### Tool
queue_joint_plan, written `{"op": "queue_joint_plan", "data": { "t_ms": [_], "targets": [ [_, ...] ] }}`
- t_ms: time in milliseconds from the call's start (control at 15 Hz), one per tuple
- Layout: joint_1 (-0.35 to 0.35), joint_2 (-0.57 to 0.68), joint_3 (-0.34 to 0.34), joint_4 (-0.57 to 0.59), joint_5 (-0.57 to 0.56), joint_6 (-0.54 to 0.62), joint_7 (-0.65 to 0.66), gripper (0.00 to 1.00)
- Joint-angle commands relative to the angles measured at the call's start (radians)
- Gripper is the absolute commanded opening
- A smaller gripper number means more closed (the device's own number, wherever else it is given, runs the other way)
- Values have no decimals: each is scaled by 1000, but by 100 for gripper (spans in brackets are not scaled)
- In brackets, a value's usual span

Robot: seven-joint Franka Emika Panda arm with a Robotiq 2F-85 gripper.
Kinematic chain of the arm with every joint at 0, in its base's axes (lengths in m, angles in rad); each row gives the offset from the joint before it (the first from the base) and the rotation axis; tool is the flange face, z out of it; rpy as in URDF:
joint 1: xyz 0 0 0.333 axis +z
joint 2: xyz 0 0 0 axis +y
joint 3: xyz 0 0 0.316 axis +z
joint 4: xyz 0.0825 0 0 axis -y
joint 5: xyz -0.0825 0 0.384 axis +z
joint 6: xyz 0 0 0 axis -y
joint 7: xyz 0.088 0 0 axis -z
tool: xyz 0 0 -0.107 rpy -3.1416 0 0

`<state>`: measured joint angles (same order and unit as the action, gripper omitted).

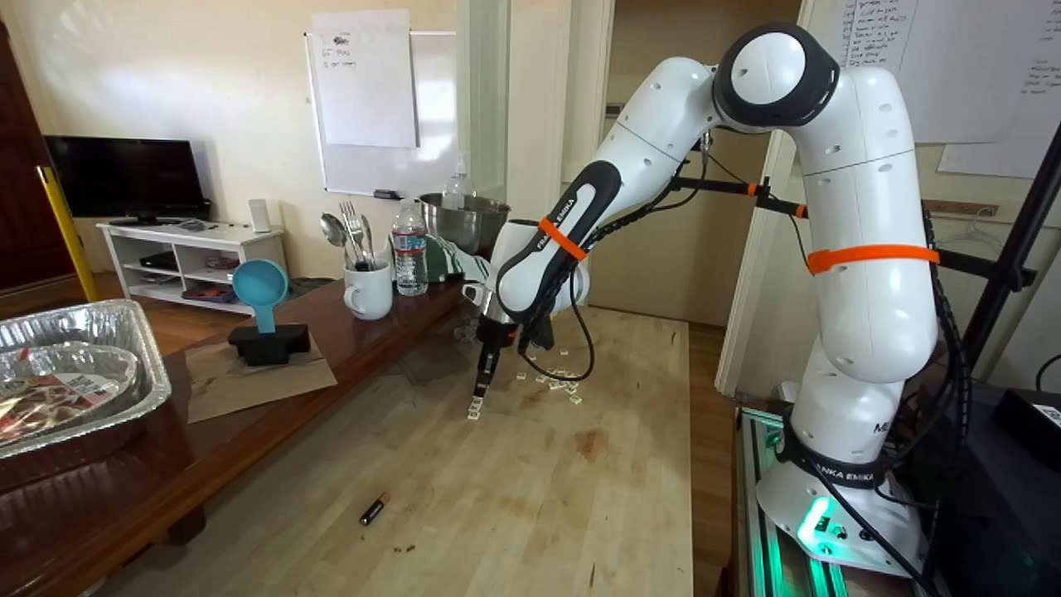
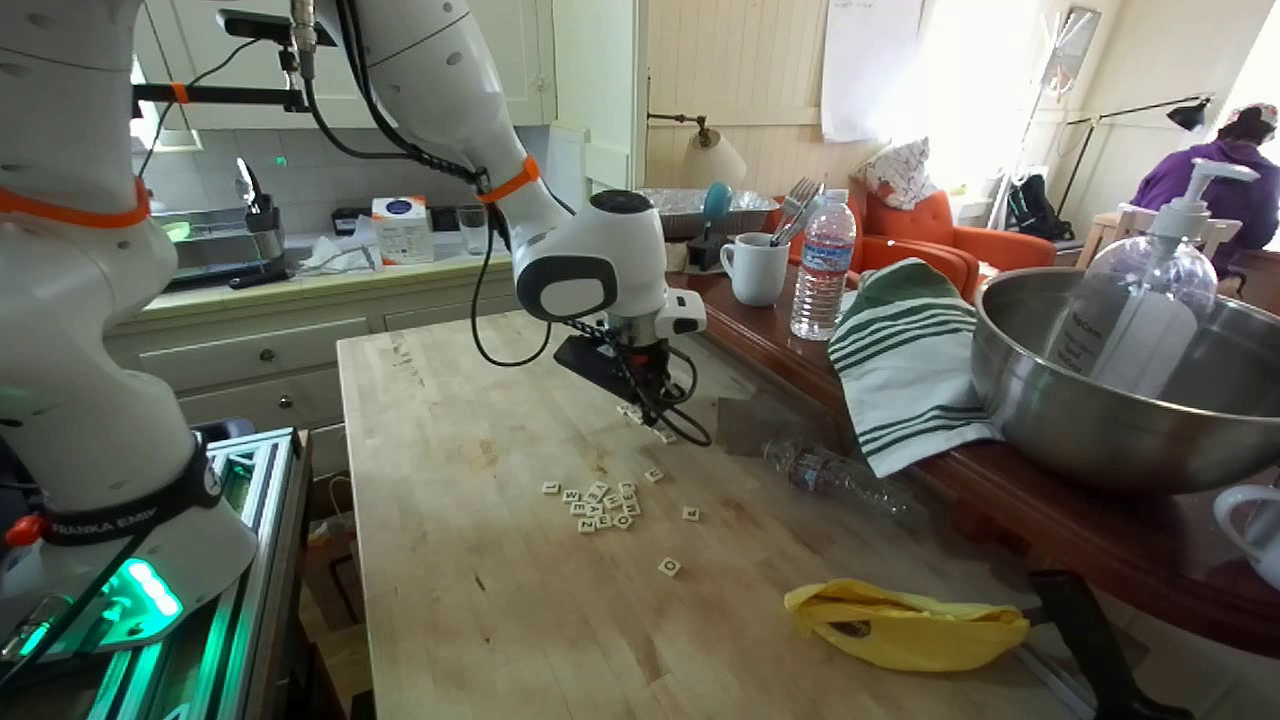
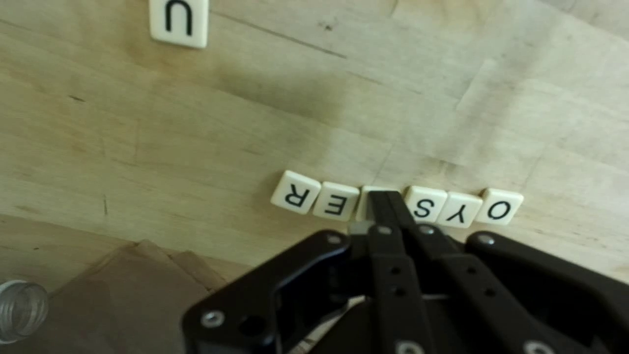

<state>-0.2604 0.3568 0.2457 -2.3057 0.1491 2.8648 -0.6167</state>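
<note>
Gripper (image 3: 387, 195): clenched, fingers (image 3: 385, 246) together; contact below unclear.
Tile row (image 3: 425, 205): on the table (image 1: 613, 514), nearer the edge by the counter (image 1: 348, 348) than the robot-side edge; fingers hide one letter, others legible only in the wrist view.
U tile (image 3: 179, 24): cut off there.
Loose tiles (image 2: 603, 505): nearer the robot-side edge.
Lying bottle (image 2: 835, 473), yellow pouch (image 2: 905, 630): along the counter-side edge.
Battery (image 1: 375, 509): visible only in an exterior view.
</note>
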Motion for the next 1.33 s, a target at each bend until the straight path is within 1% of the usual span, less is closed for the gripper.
{"op": "queue_joint_plan", "data": {
  "t_ms": [0, 867, 1267],
  "targets": [
    [-10, 2, 13, -25, 16, -3, -15, 0],
    [-8, 0, 20, -28, 21, -7, -12, 0],
    [-36, -39, 44, -39, 53, -5, -31, 0]
  ]
}}
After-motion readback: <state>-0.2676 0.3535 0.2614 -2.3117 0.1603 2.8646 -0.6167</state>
